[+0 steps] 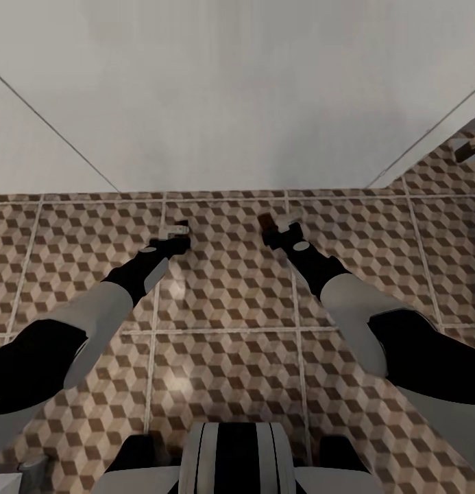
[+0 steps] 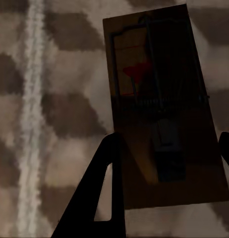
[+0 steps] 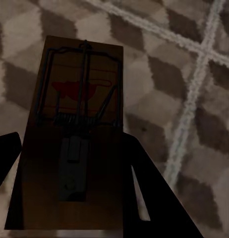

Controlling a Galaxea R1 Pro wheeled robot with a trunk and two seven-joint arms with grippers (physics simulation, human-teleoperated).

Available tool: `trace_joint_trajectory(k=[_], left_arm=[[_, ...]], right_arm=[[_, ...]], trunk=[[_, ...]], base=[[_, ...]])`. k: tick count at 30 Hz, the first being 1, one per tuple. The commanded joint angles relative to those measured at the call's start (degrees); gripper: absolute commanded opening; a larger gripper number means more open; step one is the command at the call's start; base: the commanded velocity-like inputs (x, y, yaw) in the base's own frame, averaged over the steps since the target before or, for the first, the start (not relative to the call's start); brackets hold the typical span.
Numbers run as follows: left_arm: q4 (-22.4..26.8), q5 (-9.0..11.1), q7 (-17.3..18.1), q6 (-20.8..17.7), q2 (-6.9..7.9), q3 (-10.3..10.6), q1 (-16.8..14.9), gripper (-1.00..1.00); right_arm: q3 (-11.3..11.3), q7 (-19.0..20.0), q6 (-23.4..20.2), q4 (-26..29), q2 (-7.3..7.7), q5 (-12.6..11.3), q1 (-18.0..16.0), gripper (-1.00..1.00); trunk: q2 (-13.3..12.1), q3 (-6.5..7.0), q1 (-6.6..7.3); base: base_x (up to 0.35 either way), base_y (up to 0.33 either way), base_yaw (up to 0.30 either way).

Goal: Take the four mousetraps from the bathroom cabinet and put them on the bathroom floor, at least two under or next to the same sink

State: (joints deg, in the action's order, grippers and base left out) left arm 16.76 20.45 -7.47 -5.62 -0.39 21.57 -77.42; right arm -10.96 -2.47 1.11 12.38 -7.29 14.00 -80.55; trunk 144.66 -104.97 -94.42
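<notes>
A: What is seen from the head?
B: Both arms are held over the bathroom floor (image 1: 223,288); the left pincer (image 1: 174,230) and right pincer (image 1: 277,226) sit mid-frame.

A: And at the wrists?
B: A mousetrap (image 2: 164,109) is pinched by the left fingers (image 2: 102,198), centre-right. Another mousetrap (image 3: 75,134) is pinched by the right, centre-left.

— Where do the mousetraps sit?
— One mousetrap (image 2: 164,109) lies flat between the left gripper (image 1: 174,226) fingers (image 2: 97,198), its tan board carrying dark wire and a red spot, jutting beyond the tips. A second mousetrap (image 3: 75,134) sits the same way in the right gripper (image 1: 278,223).
— And beneath them?
— The bathroom floor (image 1: 230,295), cube-patterned tiles with pale grout, lies under both grippers.
</notes>
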Motion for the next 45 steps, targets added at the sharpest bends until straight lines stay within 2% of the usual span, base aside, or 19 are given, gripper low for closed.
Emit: trace_joint_trajectory(k=[1, 45], left_arm=[[0.1, 0.5, -0.4, -0.3, 0.04, 0.5, 0.0, -1.00], [0.1, 0.5, -0.4, -0.3, 0.04, 0.5, 0.0, -1.00]], right_arm=[[-0.1, -0.3, 0.1, -0.1, -0.01, 0.4, 0.0, -1.00], [-0.1, -0.3, 0.1, -1.0, 0.01, 0.4, 0.0, -1.00]], trunk=[[0.0, -0.03, -0.01], [0.0, -0.03, -0.01]], base=[[0.120, 0.000, 0.000], [0.040, 0.000, 0.000]])
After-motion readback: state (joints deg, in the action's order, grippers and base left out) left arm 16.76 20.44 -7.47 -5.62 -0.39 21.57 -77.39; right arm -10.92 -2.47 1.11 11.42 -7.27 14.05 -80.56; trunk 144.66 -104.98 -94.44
